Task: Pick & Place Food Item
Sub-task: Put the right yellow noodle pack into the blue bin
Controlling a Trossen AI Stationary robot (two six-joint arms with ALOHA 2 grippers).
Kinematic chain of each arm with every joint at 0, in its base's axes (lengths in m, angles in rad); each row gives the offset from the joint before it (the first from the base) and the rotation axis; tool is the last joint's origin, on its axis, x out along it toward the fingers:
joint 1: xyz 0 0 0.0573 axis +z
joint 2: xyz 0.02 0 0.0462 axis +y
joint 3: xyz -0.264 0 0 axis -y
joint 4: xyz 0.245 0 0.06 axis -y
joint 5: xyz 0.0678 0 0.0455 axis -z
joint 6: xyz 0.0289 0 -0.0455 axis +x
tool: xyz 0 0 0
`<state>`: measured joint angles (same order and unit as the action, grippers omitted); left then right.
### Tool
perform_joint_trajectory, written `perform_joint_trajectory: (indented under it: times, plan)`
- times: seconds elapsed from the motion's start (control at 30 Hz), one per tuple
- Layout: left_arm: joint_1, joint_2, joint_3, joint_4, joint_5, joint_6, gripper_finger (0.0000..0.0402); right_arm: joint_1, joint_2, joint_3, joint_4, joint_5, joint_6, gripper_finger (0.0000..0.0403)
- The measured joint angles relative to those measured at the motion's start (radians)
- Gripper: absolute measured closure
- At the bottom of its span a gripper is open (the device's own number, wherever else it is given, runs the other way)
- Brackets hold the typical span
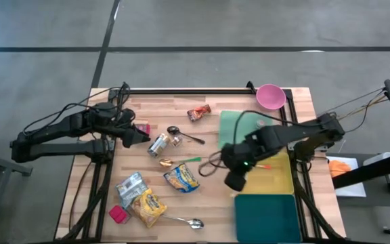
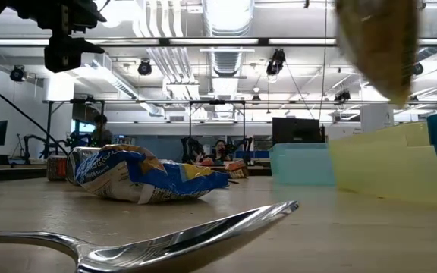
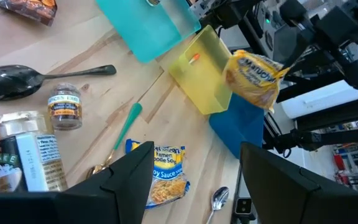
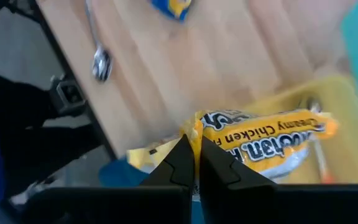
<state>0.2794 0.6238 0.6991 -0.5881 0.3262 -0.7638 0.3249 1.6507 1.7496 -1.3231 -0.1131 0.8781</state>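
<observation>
Wooden table (image 1: 202,203): we see pale planks in a dark frame, with both arms reaching in from the sides and food items scattered over the left and middle.
Bins: along the right side we count a pale green bin (image 1: 239,124) at the far end, a yellow bin (image 1: 279,175) in the middle and a dark teal bin (image 1: 266,217) nearest.
Right gripper (image 4: 194,163): we see its two fingers pressed together on the edge of the yellow noodle packet (image 4: 260,146), which hangs from them above the near end of the yellow bin.
Packet against the fingers: in the right wrist view the pinched seam sits right at the fingertips, and the body of the packet spreads out beyond them, over the bin.
Packet's look: yellow wrapper, crumpled, with dark lettering that reads "Creamy Chicken"; in the left wrist view it dangles in the air (image 3: 253,78) clear of the table.
Left gripper (image 1: 141,134): we see it over the far left part of the table with its fingers (image 3: 129,180) apart and nothing between them, just beside the lidded jar (image 1: 158,144).
Pink bowl (image 1: 270,96): at the far right corner.
Other packets: a blue and yellow one (image 1: 181,179) lies mid-table and another yellow one (image 1: 147,207) lies near the left front.
Spoons: one dark spoon (image 1: 181,133) lies far of the jar and one shiny spoon (image 1: 188,221) lies at the near edge.
</observation>
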Motion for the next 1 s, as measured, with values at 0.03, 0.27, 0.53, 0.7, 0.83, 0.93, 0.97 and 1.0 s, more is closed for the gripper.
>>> perform_joint_trajectory:
  times: [0.03, 0.27, 0.53, 0.7, 0.83, 0.93, 0.97, 1.0]
  plan:
    - [0.000, 0.001, 0.000, 0.004, 0.003, -0.001, 0.0159, 0.022, -0.011, 0.000, -0.013, 0.000, 0.027, 0.0395]
    - [0.000, 0.025, 0.001, 0.035, 0.021, -0.001, 0.0159, 0.179, -0.066, 0.000, -0.035, 0.000, 0.281, 0.0395]
    - [0.000, 0.075, 0.003, 0.062, 0.034, 0.009, 0.0159, 0.359, -0.060, 0.000, -0.070, 0.004, 0.600, 0.0395]
    - [0.000, 0.101, 0.003, 0.104, 0.038, 0.016, 0.0159, 0.434, -0.028, -0.002, -0.073, 0.009, 0.755, 0.0395]
    - [0.000, 0.117, 0.003, 0.128, 0.042, 0.016, 0.0159, 0.470, 0.008, -0.015, -0.081, 0.008, 0.843, 0.0395]
    - [0.000, 0.120, 0.003, 0.129, 0.047, 0.025, 0.0159, 0.484, 0.036, -0.045, -0.072, 0.000, 0.915, 0.0395]
    - [0.000, 0.120, 0.003, 0.128, 0.050, 0.028, 0.0159, 0.487, 0.044, -0.058, -0.061, -0.016, 0.927, 0.0395]
    - [0.000, 0.120, 0.003, 0.128, 0.053, 0.028, 0.0159, 0.487, 0.053, -0.071, -0.049, -0.034, 0.933, 0.0395]
